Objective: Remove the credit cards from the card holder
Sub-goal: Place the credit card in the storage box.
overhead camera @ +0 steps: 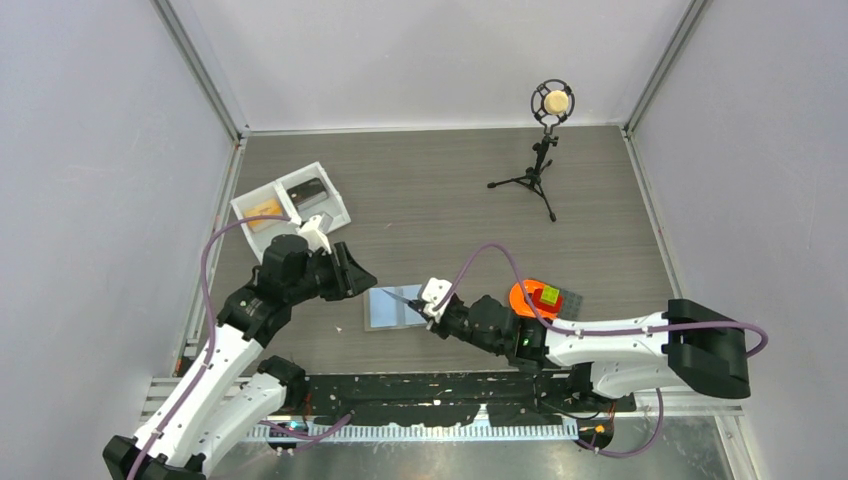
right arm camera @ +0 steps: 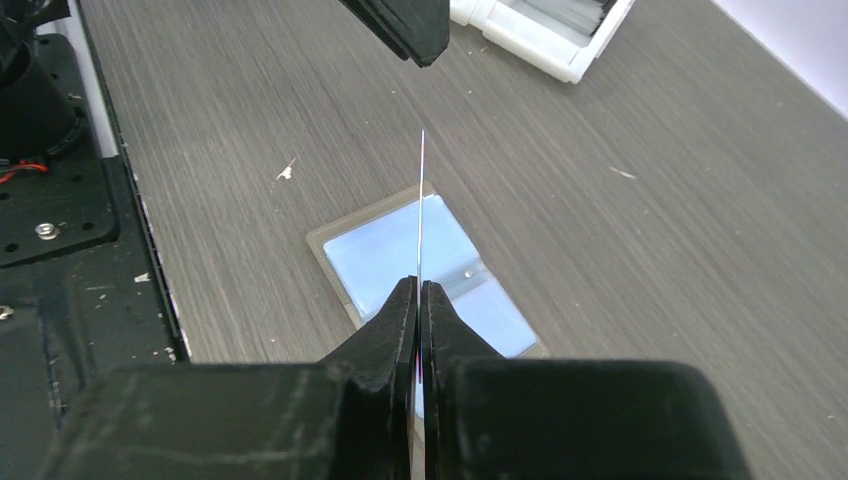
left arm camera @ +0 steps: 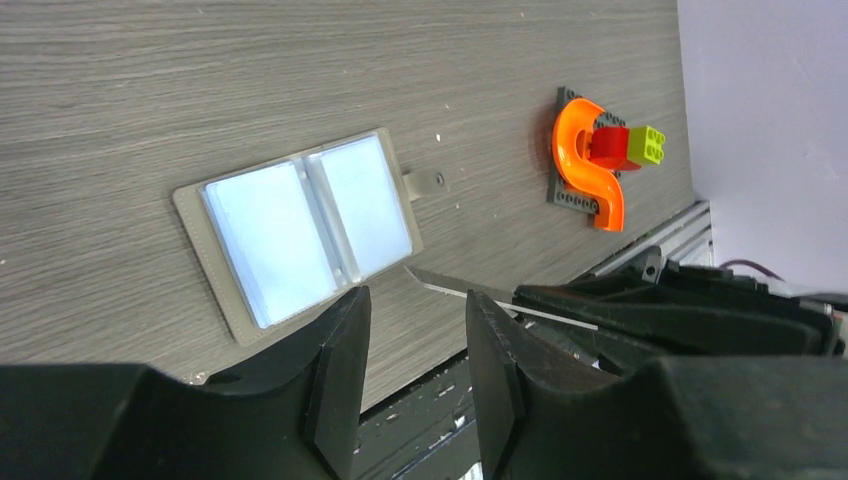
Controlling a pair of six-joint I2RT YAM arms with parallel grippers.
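A grey wood-grain tabletop [overhead camera: 450, 190] sits between pale walls. The card holder [overhead camera: 392, 310] lies opened flat on it near the front edge, its two light blue panels facing up and its small tab sticking out on one side. Just above the card holder, the right tool [right arm camera: 420, 292] is pinched tight on a thin dark card [right arm camera: 421, 200], held edge-on and clear of the panels. To the left of the card holder, the left tool [left arm camera: 415, 375] hangs partly spread with nothing between its fingers. Farther left and behind the card holder stands a white tray [overhead camera: 272, 186] with an orange card [overhead camera: 264, 210] in one compartment. Right of the card holder is an orange S-shaped toy piece [overhead camera: 528, 296] on a grey brick plate.
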